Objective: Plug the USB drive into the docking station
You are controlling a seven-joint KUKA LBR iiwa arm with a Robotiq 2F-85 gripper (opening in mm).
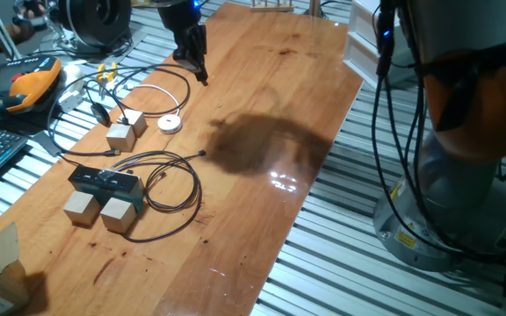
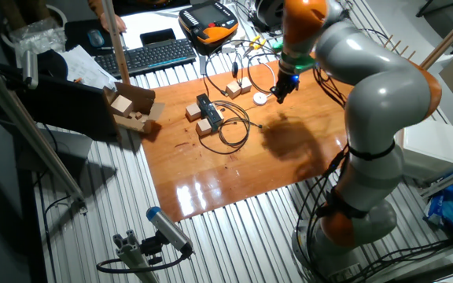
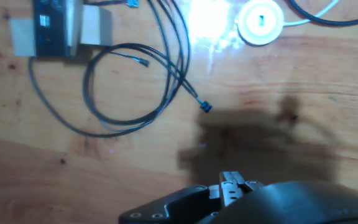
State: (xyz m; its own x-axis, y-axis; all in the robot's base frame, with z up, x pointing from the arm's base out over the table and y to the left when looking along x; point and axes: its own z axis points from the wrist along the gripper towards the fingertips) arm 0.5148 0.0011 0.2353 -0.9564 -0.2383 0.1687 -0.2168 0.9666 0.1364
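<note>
"Where was the USB drive (image 3: 230, 185) at that point?"

"Up in the air, not on the worktop (image 1: 262, 105). The fingers (image 1: 195, 54) looked pressed together on a small dark stick. The hand view showed a short metal plug end poking out above the dark mass at the bottom of the frame. I took that for the drive, though it was partly hidden."

"And the docking station (image 1: 104, 182)?"

"Well apart from the hand, lying flat between two wooden cubes (image 1: 119, 213) and the loops of thin black cable (image 1: 169, 184)."

"What could have gone wrong from there?"

"Mostly the cables. They lay coiled just beside the dock, so a low approach might have snagged a loop and dragged the box. The dock looked loose on the wood, so a plug arriving tilted or off the port could have pushed it away instead of seating. The drive might also have slipped in so narrow a grip."

"Did the views disagree?"

"No, but they differed. The fixed view from the side showed how high the hand hung and the white puck (image 1: 170, 124) near it. Only the hand view showed the plug end, but all three showed a loose cable plug (image 3: 205, 107) under the path. The other fixed view gave the whole arm, but the drive was too small to make out."
</note>
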